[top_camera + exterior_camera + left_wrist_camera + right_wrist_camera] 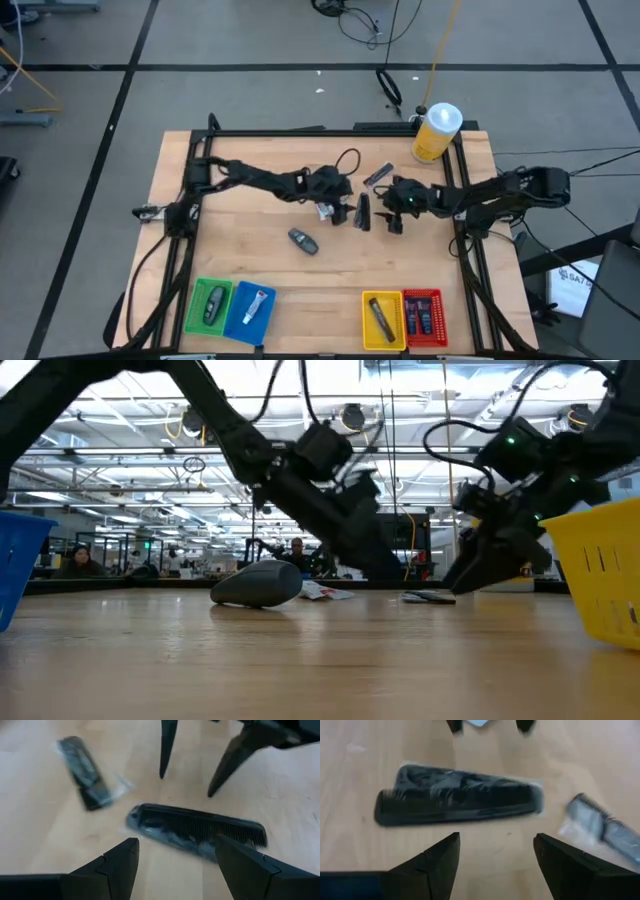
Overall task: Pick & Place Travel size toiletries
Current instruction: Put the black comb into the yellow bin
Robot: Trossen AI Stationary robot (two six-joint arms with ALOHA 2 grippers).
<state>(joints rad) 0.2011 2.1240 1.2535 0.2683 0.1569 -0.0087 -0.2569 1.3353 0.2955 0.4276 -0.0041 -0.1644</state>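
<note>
A black comb in clear wrap (200, 830) (455, 800) (362, 212) lies flat at the table's middle, between my two grippers. My left gripper (177, 855) (342, 192) is open, just left of the comb and touching nothing. My right gripper (495, 855) (395, 208) is open too, just right of the comb. A second wrapped dark item (85, 772) (605, 827) (378, 177) lies a little farther back. A dark grey oval bottle (303, 240) (258, 582) rests on its side nearer the front. A small white-and-blue item (325, 210) lies below the left gripper.
Four small bins line the near edge: green (192, 308) and blue (268, 312) at the left, yellow (368, 320) and red (440, 318) at the right, each holding items. A large yellow bottle with a white cap (435, 133) stands at the far right corner. A black cable (348, 158) loops behind the left gripper.
</note>
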